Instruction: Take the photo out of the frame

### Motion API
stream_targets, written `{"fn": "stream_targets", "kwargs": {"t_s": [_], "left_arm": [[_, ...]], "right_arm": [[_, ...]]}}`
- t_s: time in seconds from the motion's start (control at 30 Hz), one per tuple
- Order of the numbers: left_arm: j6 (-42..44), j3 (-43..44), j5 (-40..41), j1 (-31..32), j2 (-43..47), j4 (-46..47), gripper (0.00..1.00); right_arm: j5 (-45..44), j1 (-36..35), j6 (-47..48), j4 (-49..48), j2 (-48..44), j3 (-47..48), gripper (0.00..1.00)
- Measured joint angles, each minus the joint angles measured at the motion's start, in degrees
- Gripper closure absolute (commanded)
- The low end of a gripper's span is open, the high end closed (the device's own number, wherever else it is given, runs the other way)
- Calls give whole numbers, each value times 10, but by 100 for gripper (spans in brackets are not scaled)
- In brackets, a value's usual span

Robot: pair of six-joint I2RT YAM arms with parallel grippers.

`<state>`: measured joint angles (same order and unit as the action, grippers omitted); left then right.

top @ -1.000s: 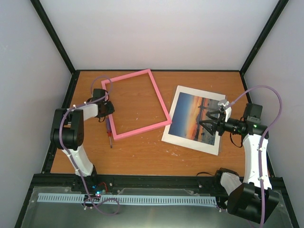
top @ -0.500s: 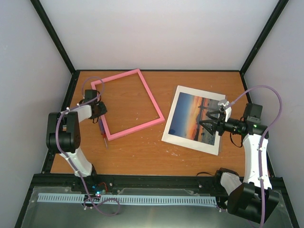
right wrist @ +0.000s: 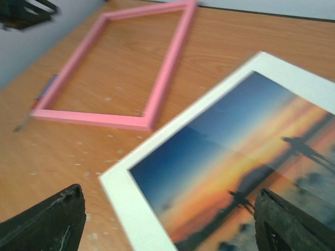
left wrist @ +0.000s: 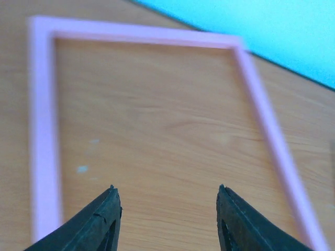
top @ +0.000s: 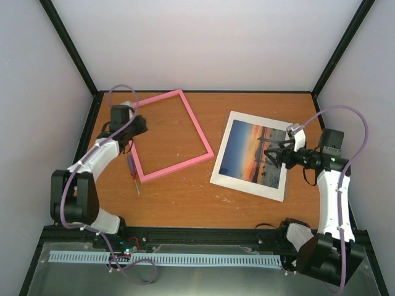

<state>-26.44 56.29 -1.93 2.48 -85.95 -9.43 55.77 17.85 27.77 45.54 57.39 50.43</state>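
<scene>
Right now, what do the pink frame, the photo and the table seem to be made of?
Frame: matte pink rails, likely painted wood or plastic. Photo: thin flat paper or card, white margin. Table: wood or wood-look laminate, with visible grain.

The frame [top: 196, 123] is a thin-railed pink rectangle, empty, with bare wood visible through its opening. It lies flat and askew on the left half of the table [top: 185, 197]. The photo [top: 253, 154], an orange sunset over blue water with a white margin, lies flat and face up just beside the frame's near right corner, outside the frame.
</scene>
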Motion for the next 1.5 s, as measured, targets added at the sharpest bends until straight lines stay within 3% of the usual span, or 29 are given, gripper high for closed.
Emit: {"fn": "stream_targets", "kwargs": {"t_s": [0.07,0.33,0.57,0.77,0.93,1.5], "left_arm": [[2,5,-4,55,26,2,46],[13,13,-9,295,61,2,39],[-9,-5,-16,428,-3,8,34],[-57,-5,-43,455,-111,13,28],[-80,-5,-49,455,-137,17,27],[-123,37,-98,456,-216,47,35]], "right_arm": [[-43,0,0,-1,14,19,8],[-196,27,21,-3,87,33,7],[-244,80,52,-8,141,-12,8],[-256,93,86,-6,169,-34,9],[-268,94,108,-7,176,-56,13],[-299,95,132,-38,218,-96,32]]}}
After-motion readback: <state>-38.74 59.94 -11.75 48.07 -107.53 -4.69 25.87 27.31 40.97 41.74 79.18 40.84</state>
